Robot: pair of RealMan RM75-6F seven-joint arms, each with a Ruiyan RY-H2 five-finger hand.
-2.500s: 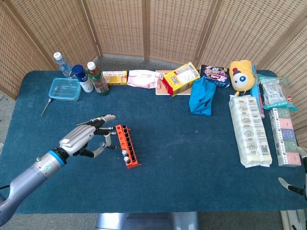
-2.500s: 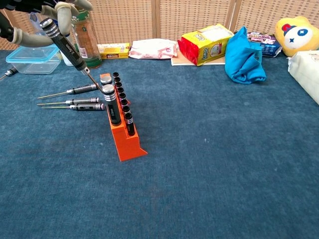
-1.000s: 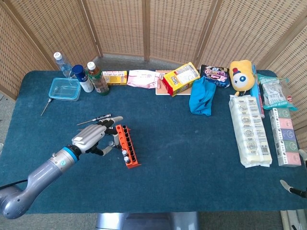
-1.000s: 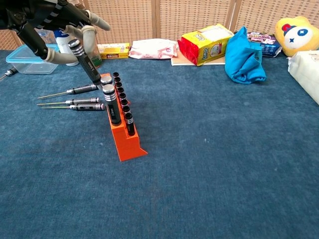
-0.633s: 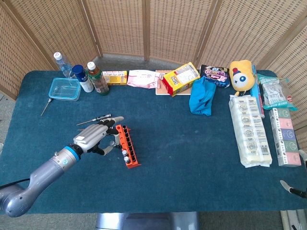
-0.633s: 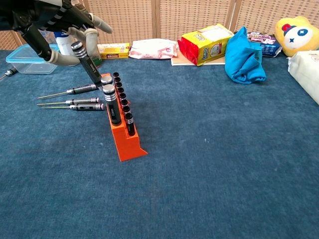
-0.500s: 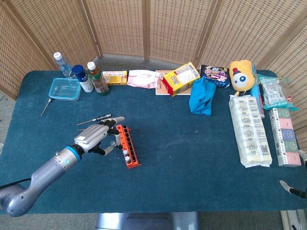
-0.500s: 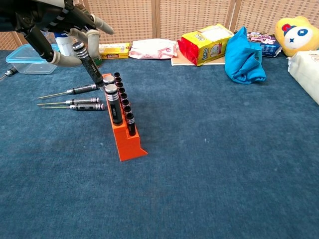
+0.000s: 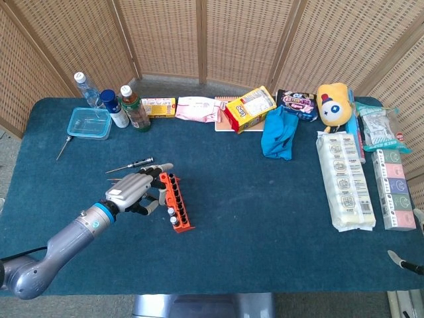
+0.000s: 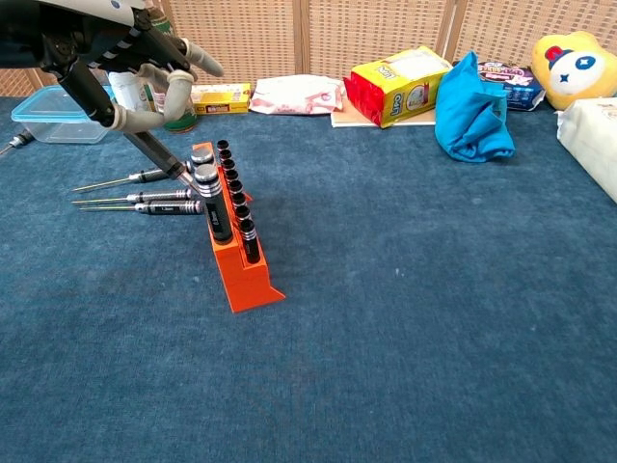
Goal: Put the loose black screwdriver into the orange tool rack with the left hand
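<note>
The orange tool rack (image 10: 241,262) stands left of the table's middle, with two black screwdrivers (image 10: 214,204) upright in its near slots. My left hand (image 10: 106,60) holds another black screwdriver (image 10: 156,151), tilted, with its lower end at the far end of the rack. From the head camera the left hand (image 9: 134,191) lies against the left side of the rack (image 9: 176,204) and hides the held tool. Three loose screwdrivers (image 10: 159,201) lie on the cloth left of the rack. Only fingertips of my right hand (image 9: 401,259) show at the bottom right edge, spread apart with nothing in them.
Bottles (image 9: 134,109) and a clear blue box (image 9: 89,123) stand at the back left. Snack packs (image 9: 250,109), a blue cloth (image 9: 279,134) and a yellow plush toy (image 9: 333,101) line the back. Long packets (image 9: 344,180) lie on the right.
My left hand has come down and toward the rack, sinking the held screwdriver lower at the rack's far end. The rack has stayed in place. The right hand has hardly moved.
</note>
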